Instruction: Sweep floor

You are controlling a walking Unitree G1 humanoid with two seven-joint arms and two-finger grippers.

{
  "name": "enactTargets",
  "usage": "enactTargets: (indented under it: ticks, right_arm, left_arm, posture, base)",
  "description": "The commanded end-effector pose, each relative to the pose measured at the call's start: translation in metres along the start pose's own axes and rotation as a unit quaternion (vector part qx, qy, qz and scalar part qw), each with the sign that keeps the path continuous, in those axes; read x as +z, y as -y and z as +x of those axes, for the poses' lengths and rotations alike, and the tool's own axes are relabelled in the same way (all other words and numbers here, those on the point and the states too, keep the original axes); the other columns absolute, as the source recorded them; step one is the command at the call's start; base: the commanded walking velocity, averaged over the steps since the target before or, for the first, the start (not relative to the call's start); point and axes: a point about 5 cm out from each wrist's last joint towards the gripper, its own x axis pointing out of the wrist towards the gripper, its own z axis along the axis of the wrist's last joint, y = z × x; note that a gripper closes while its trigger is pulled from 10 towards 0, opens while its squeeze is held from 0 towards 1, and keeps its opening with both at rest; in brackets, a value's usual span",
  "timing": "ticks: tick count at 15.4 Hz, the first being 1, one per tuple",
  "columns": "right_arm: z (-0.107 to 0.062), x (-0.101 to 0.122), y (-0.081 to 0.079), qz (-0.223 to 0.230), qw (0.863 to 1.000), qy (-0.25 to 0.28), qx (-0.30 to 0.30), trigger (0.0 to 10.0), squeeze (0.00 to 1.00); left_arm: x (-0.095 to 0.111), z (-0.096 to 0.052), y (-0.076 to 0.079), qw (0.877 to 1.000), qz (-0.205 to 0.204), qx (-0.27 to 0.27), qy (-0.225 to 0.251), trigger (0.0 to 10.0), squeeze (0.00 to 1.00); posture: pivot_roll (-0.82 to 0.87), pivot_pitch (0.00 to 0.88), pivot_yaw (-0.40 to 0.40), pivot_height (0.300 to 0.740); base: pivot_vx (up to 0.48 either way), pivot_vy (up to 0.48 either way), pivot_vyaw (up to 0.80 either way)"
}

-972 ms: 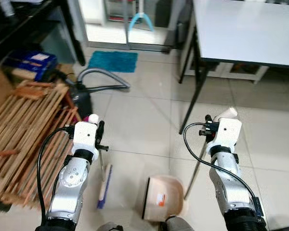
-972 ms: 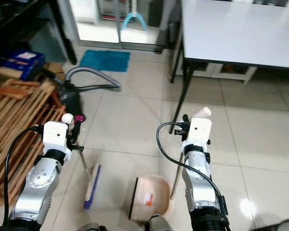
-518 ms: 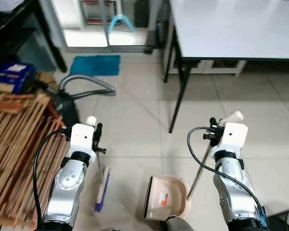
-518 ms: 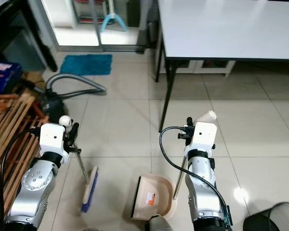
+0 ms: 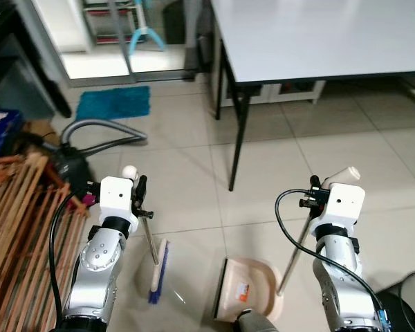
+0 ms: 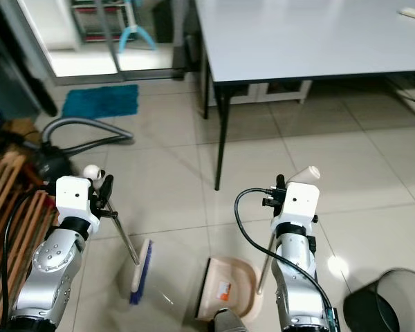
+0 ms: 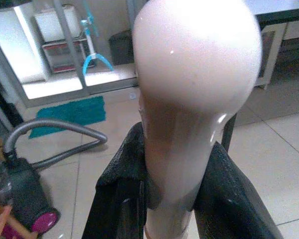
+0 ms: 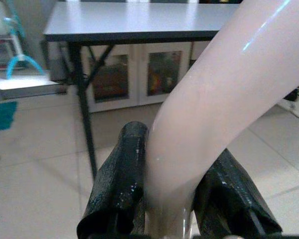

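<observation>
My left gripper (image 5: 140, 198) is shut on the pale handle of a broom (image 5: 157, 272), whose blue-bristled head rests on the tiled floor in front of me. The handle's round knob (image 7: 194, 74) stands between the black fingers (image 7: 124, 189) in the left wrist view. My right gripper (image 5: 317, 191) is shut on the long pale handle of a beige dustpan (image 5: 247, 296). The pan sits on the floor just right of the broom head. The pale dustpan handle (image 8: 214, 109) passes between the right fingers (image 8: 122, 184).
A grey table (image 5: 318, 41) stands ahead to the right, its black leg (image 5: 238, 131) close in front. A vacuum cleaner (image 5: 69, 164) with hose, a teal mat (image 5: 114, 102) and wooden slats (image 5: 14, 228) lie to the left. A black bin (image 6: 384, 304) is at lower right.
The whole view has swung to the right, bringing the black bin into sight and pushing the slats toward the left edge. Both grippers keep their hold on broom and dustpan.
</observation>
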Motion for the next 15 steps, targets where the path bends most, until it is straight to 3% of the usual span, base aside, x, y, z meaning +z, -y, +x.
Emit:
enactTargets:
  ticks: [1,15]
  right_arm:
    - [0.0022,0.0105,0.002,-0.001,1.0,0.017,-0.008,10.0,0.0]
    - [0.0035,0.0148,-0.0027,-0.019,1.0,0.022,0.005,10.0,0.0]
  left_arm:
    - [0.0088,0.0034,-0.0003,1.0,-0.001,0.001,0.016,10.0,0.0]
    - [0.0078,0.0026,-0.0031,1.0,0.009,0.017,0.014,10.0,0.0]
  posture:
    - [-0.02,0.059,0.075,0.74]
    - [-0.02,0.054,0.065,0.74]
  base:
    - [0.0,0.0,-0.8]
    - [0.0,0.0,-0.8]
